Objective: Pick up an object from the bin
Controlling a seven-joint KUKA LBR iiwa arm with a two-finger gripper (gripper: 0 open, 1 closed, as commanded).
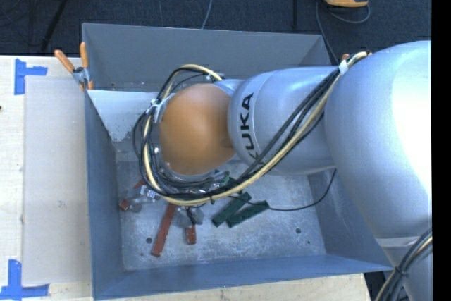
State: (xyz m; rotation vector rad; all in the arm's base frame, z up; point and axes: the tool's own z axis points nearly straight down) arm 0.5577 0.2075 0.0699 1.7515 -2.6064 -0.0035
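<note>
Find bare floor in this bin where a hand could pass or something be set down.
Bare floor lies right of the dark green object, toward the right wall of the bin, and along its near wall. It is crowded under the orange wrist cover, around the reddish-brown sticks.

You see a silver-grey KUKA iiwa arm (366, 144) built of smooth, rounded links. Just right of its glossy orange dome cover (194, 127), black "KUKA" lettering (246, 125) stands out. Black and yellow cables (149, 151) loop around that cover.
</note>
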